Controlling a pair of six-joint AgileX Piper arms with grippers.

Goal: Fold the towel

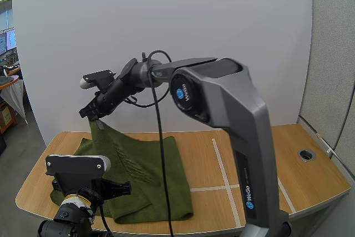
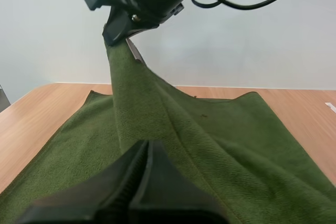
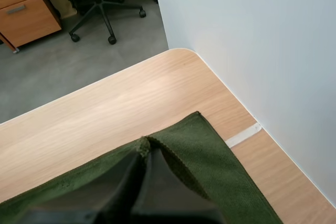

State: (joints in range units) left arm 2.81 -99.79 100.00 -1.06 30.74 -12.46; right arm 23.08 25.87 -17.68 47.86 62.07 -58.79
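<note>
Step in hand, as judged: lift phase of a fold, cloth raised but not yet laid over. Locate the towel (image 1: 150, 176) on the left half of the tabletop (image 1: 260, 159), spread from near the front edge back toward the back-left corner, mostly flat, with one ridge standing up off the surface. Note the right gripper (image 1: 91, 114) above the back-left part of the tabletop, closed on a hemmed bit of the towel and pinching it at the very tips; corner or edge portion not discernible. Trace the ridge of cloth from that pinch down across the flat part toward the left gripper (image 1: 121, 188), held well above the towel near the front edge. Read the left fingers (image 2: 121, 182) as pressed together into one dark wedge; cloth not caught between them, merely lying beneath. For the next move, as judged: carry the pinched cloth across the flat part toward the opposite edge, hold enough height to avoid dragging the lower layer, lower to hem-on-hem alignment, then part the right gripper. Expect soft, limp cloth: likely sag and skew if moved fast, and likely shift of the lower layer unless pinned near the front edge.
</note>
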